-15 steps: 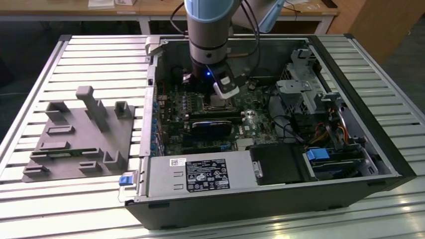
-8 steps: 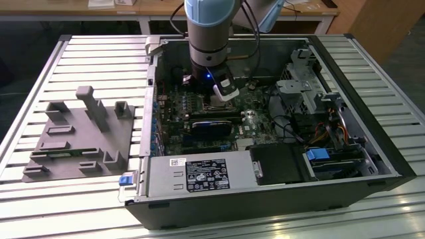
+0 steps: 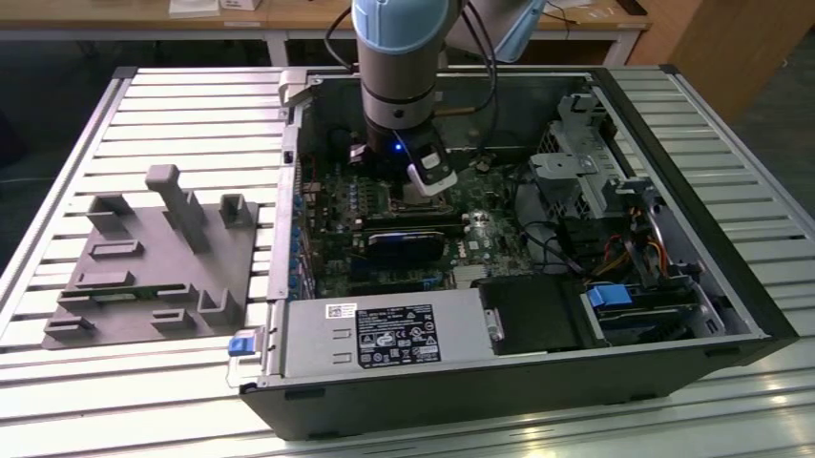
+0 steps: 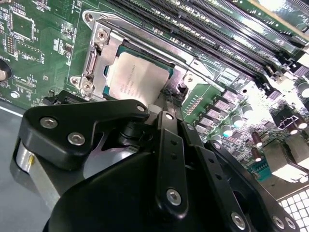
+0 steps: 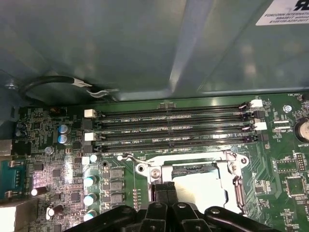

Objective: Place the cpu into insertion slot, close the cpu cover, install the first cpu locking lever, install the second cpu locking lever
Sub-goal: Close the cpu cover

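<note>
Just beyond end effector [image 5: 164, 192] tips: cpu [image 4: 137, 79] seated in insertion slot [image 4: 91, 63], cpu cover [image 5: 231, 170] apparently down. Fingers [image 5: 158, 193] pinched together, empty. Judged: locking step 1 in hand; calls for precise contact.

Power supply sticker [image 3: 396, 336]: dense print, too small to read.
Case wall sticker [image 5: 288, 12]: dark lettering, partly cut off.
cpu [image 4: 140, 79]: faint, illegible markings.

Arm [image 3: 401, 57] vertical; claw [image 5: 163, 187] pointed down, pinched closed.
</note>
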{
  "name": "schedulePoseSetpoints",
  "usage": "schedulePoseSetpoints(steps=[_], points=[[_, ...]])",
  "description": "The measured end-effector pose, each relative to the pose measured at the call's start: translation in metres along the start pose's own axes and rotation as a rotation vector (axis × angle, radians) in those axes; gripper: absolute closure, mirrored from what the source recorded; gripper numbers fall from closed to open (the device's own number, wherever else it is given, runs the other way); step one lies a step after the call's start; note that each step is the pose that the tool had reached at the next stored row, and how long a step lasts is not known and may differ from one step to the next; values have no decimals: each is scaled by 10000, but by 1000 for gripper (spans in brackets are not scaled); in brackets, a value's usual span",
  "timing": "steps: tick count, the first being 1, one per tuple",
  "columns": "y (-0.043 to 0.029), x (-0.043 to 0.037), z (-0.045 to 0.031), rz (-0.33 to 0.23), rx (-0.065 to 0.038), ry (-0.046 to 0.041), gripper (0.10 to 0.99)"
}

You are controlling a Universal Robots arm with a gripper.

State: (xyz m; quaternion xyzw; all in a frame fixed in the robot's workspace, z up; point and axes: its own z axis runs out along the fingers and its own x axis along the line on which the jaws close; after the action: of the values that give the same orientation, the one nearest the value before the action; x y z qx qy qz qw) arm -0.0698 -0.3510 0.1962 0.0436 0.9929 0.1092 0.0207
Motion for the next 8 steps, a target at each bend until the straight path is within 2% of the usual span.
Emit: schedulePoseSetpoints(steps=[8], points=[[-3,6,9,2,-14,2,984]])
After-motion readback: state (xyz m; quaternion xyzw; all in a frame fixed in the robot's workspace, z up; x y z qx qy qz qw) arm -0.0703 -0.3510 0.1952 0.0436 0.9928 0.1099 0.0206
